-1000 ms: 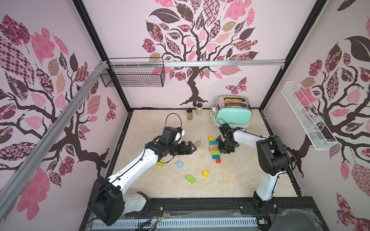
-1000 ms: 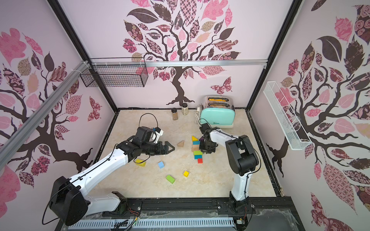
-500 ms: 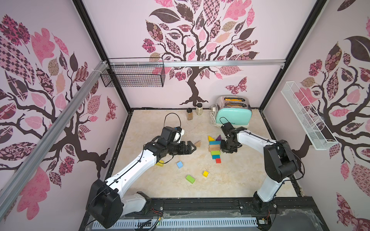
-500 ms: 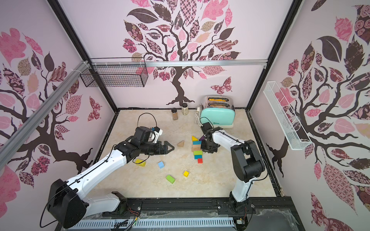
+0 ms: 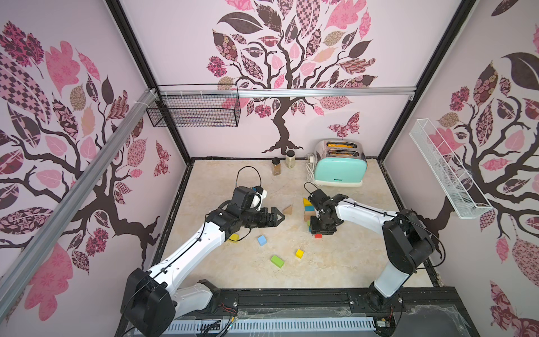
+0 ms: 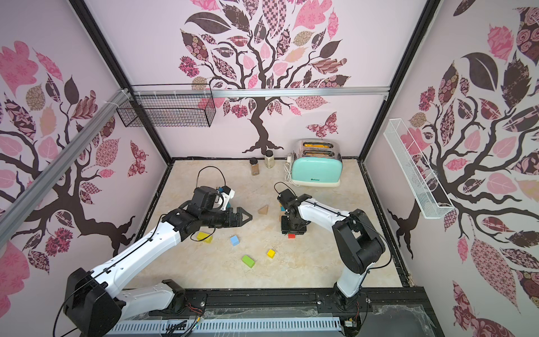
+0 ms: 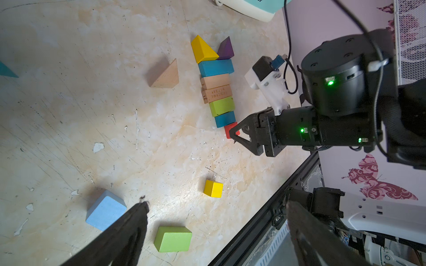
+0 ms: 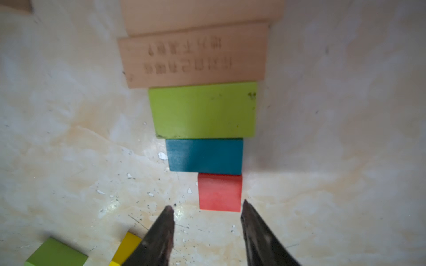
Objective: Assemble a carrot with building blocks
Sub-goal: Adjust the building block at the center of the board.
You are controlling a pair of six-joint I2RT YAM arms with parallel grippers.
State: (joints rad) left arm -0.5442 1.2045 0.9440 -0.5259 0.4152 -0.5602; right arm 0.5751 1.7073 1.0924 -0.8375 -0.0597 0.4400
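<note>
Clearly spread to the full at the left hand (image 5: 280,217): nothing gripped, nothing touched, fingers (image 7: 129,230) hanging above the surface (image 7: 69,115) near a bare wood wedge (image 7: 164,76). Partly parted at the right hand (image 7: 235,135): nothing clamped, tips down low at the red block (image 8: 220,192), one tip just beside its corner; cannot tell whether touching.

Laid flat and edge to edge, tapering from wide to narrow: yellow wedge (image 7: 202,49) and purple wedge (image 7: 226,49) side by side, then long teal brick (image 7: 215,68), two bare wood bricks (image 7: 215,81), one stamped with lettering, green brick (image 7: 221,106), shorter teal brick (image 7: 224,118), and lastly the red block. Matte paint, plain grain, crisp square corners.

Scattered loose and well apart from those: light blue cube (image 7: 105,213), second green brick (image 7: 173,238), yellow cube (image 7: 213,188), plus a yellow brick (image 6: 204,237) under the left arm (image 5: 198,242). Pale marbled surface, scratched and chipped in spots. Open room between the loose pieces and between the two hands; toaster (image 5: 339,166) well back by the rear wall (image 5: 291,131).
</note>
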